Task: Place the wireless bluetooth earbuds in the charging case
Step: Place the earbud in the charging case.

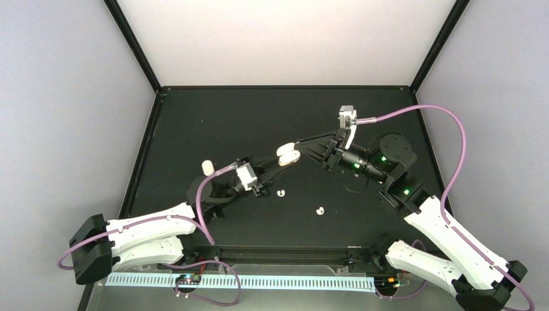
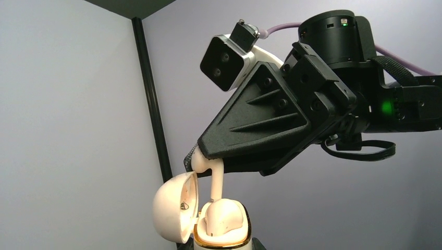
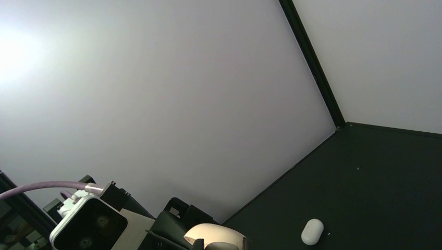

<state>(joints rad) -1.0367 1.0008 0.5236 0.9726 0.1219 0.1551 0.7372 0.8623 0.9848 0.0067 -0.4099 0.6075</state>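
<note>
Black worktop (image 1: 213,123) lying flat mid-frame. Pale grey walls (image 1: 65,97) enclosing it on three sides. Black frame posts (image 1: 133,42) rising at upper corners. White toothed strip (image 1: 259,282) running along the bottom edge.

Bottom edge: the cream charging case (image 3: 216,234) just peeks in, with the other arm's wrist camera (image 3: 88,229) and purple cable (image 3: 41,186) to its left. A white oval pod (image 3: 312,232) lies on the black tabletop (image 3: 396,177), away from its wall-side edge.
</note>
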